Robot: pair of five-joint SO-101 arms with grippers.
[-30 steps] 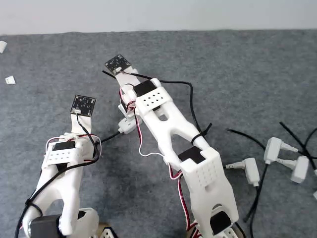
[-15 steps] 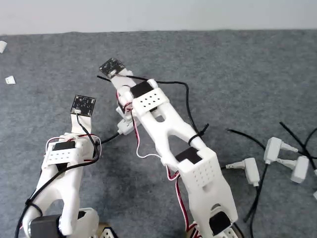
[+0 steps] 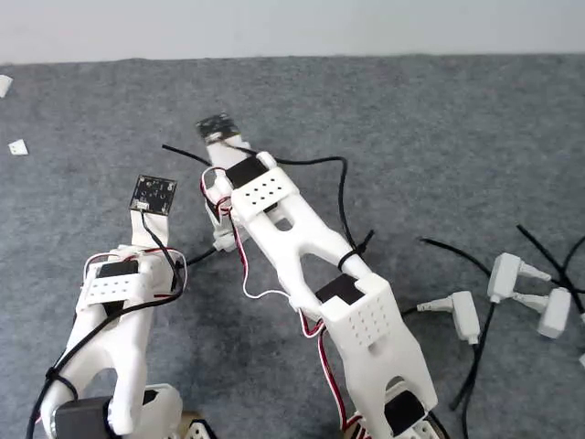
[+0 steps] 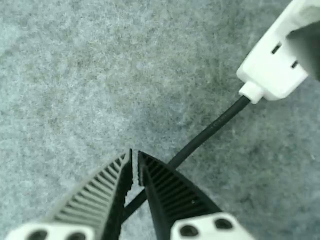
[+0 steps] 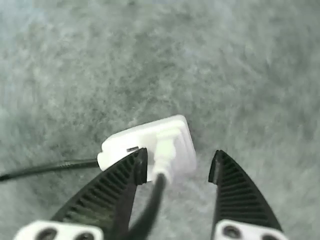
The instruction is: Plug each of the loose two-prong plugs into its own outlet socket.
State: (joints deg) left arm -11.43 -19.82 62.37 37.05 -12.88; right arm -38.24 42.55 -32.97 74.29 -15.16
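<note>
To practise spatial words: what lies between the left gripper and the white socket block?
In the left wrist view, a black cable runs from the white socket block across grey carpet toward the left gripper.

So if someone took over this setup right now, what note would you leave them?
Left gripper: shut, above a black cable running from the white socket block.
Right gripper: open, straddling that block; a corded plug seems seated in it, though I can't be sure.
Three white socket blocks with plugs in them lie at the right of the grey mat.
Left to do: apparently making sure the plug under the right gripper is fully in.
</note>
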